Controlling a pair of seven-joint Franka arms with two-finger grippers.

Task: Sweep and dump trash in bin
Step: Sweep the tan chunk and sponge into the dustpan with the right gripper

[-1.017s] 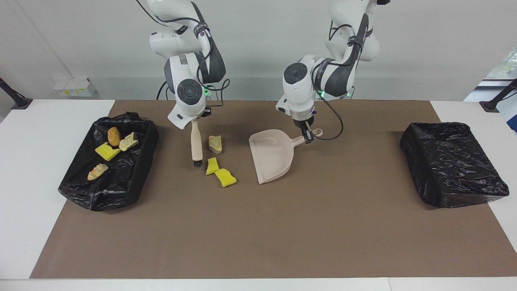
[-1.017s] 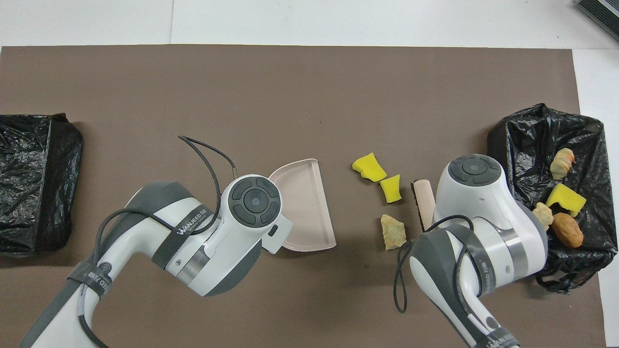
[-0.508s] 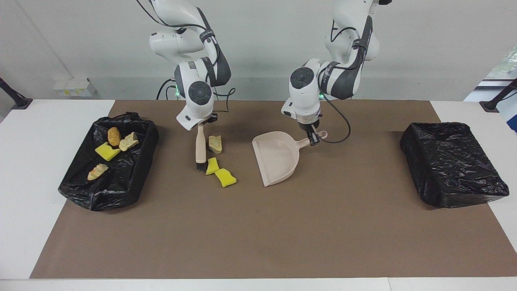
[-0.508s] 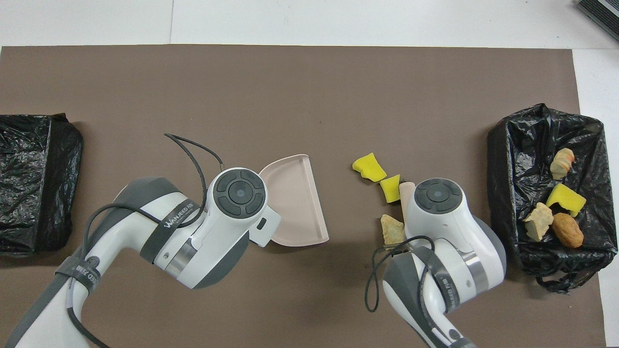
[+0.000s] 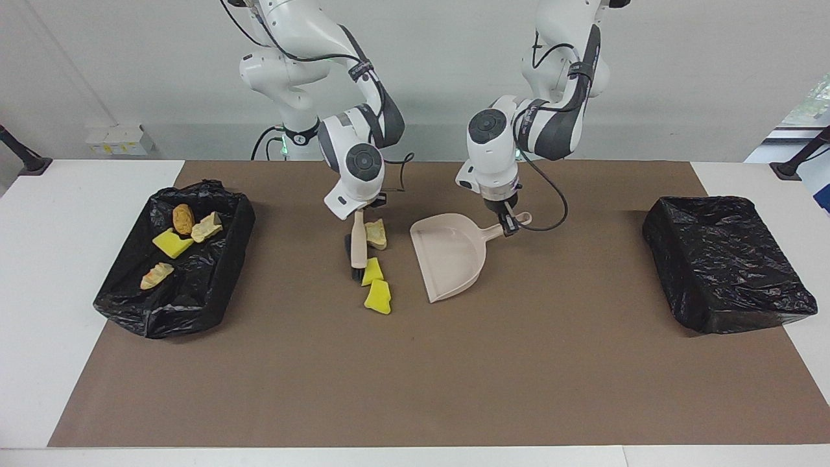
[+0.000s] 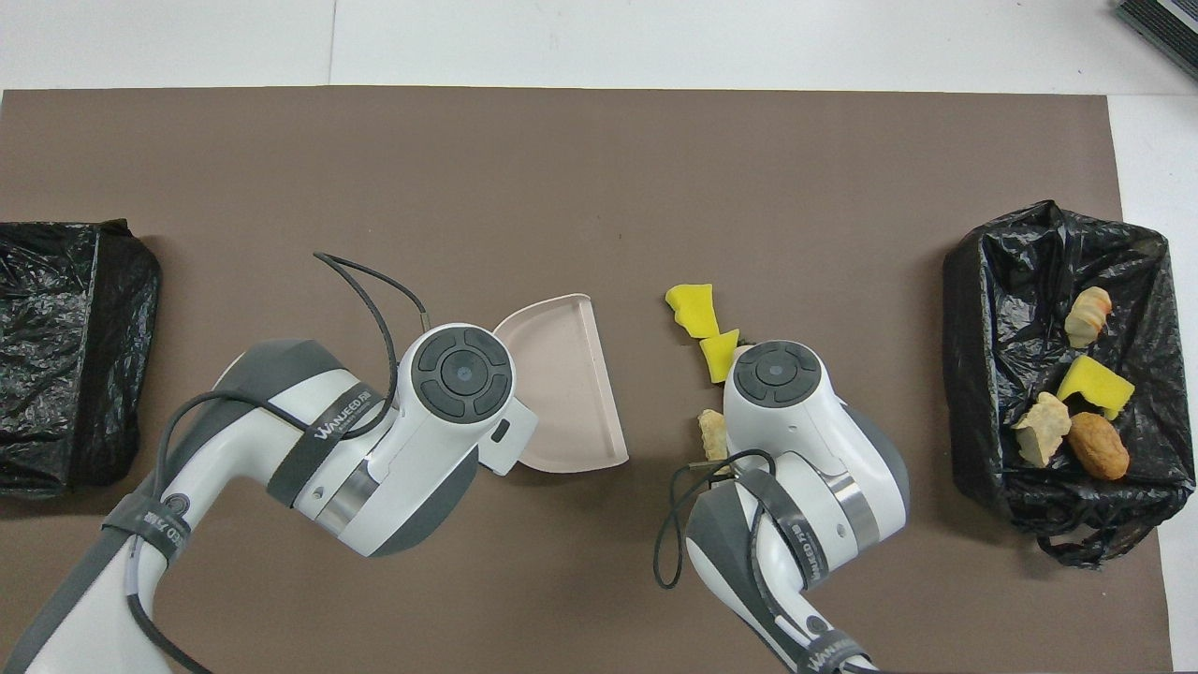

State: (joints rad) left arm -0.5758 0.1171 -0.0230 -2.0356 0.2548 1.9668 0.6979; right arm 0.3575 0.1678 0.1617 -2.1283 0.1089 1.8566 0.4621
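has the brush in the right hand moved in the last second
Yes. The beige-handled brush has swept away from the trash-filled black bin, pushing the yellow sponge chunks toward the beige plastic dustpan.

This is a robotics lab set up for a staged cleaning trial. Two white Franka arms (image 5: 363, 130) with loose cabling stand at one long edge of a white surface (image 5: 84, 194), against a bare pale wall. A brown mat (image 5: 415, 376) covers the middle of the surface as a marked work area. Black stand feet (image 5: 26, 162) sit at the corners nearest the arms, one at each end. A white socket box (image 5: 120, 138) is fixed low on the wall. The props are tidy and deliberate: two bins lined with black bags (image 5: 726, 266), one at each end, foam and sponge scraps (image 5: 377, 296), a dustpan (image 5: 450, 256).
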